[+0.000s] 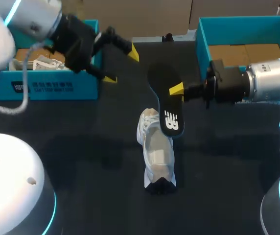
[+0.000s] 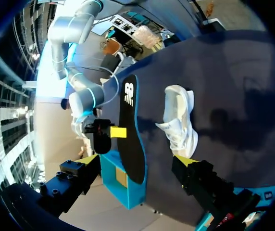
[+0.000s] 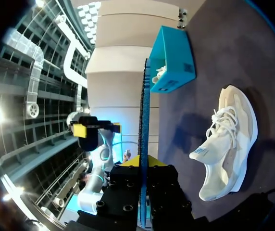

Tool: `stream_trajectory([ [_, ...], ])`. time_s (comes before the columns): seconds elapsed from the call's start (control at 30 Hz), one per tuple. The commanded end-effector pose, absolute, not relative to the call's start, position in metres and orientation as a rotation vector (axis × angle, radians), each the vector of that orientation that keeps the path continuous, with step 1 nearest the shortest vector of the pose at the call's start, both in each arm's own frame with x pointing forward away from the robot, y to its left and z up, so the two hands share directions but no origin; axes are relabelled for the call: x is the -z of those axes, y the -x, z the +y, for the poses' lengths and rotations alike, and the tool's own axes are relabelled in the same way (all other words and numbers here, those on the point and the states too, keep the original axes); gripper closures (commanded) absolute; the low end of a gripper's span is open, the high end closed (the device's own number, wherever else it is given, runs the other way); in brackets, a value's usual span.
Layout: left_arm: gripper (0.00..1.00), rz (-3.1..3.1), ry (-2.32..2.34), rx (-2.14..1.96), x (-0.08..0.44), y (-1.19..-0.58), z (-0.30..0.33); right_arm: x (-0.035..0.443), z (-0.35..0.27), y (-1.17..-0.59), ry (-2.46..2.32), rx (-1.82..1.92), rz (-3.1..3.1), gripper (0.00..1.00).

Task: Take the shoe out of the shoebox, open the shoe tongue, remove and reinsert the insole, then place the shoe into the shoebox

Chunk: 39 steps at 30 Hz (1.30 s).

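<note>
A white shoe stands upright on its sole in the middle of the black table. Just above it hangs the black insole, gripped at its edge by my right gripper, which is shut on it. In the right wrist view the insole shows edge-on, rising out of that gripper, with the shoe on the table beside it. My left gripper hovers wide open to the left of the insole, holding nothing. Ahead of that gripper in the left wrist view are the insole and the shoe.
A teal shoebox at the back left holds another white shoe. A second teal shoebox stands at the back right, behind my right arm. Both arm bases sit at the front corners.
</note>
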<state>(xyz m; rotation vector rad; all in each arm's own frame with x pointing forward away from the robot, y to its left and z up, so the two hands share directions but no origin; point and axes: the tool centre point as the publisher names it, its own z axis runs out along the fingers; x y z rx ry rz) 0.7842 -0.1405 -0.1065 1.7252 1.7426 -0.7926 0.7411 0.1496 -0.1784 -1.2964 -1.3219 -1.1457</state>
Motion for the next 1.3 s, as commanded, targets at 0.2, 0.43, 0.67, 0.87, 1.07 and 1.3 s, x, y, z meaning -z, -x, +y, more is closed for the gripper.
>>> stream_trajectory([
  [0.2, 0.00, 1.976, -2.021, 0.406, 0.092, -0.809, -0.159, 0.189, 0.154, -0.744, 1.262, 1.116, -1.345, 1.00],
  [0.43, 0.00, 1.976, -2.021, 0.406, 0.092, -0.809, -0.159, 0.189, 0.154, -0.744, 1.262, 1.116, -1.345, 1.00],
  [0.67, 0.00, 2.122, -2.130, 0.366, 0.076, -0.826, -0.192, 0.189, 0.154, -0.744, 1.262, 1.116, -1.345, 1.00],
  [0.87, 0.00, 2.132, -2.217, 0.236, 0.070, -0.833, -0.224, 0.189, 0.154, -0.744, 1.262, 1.116, -1.345, 1.00],
  [1.07, 0.00, 2.153, -2.252, 0.148, 0.070, -0.837, -0.250, 0.189, 0.154, -0.744, 1.262, 1.116, -1.345, 1.00],
  [1.3, 0.00, 2.248, -2.238, 0.061, 0.073, -0.838, -0.263, 0.189, 0.154, -0.744, 1.262, 1.116, -1.345, 1.00],
])
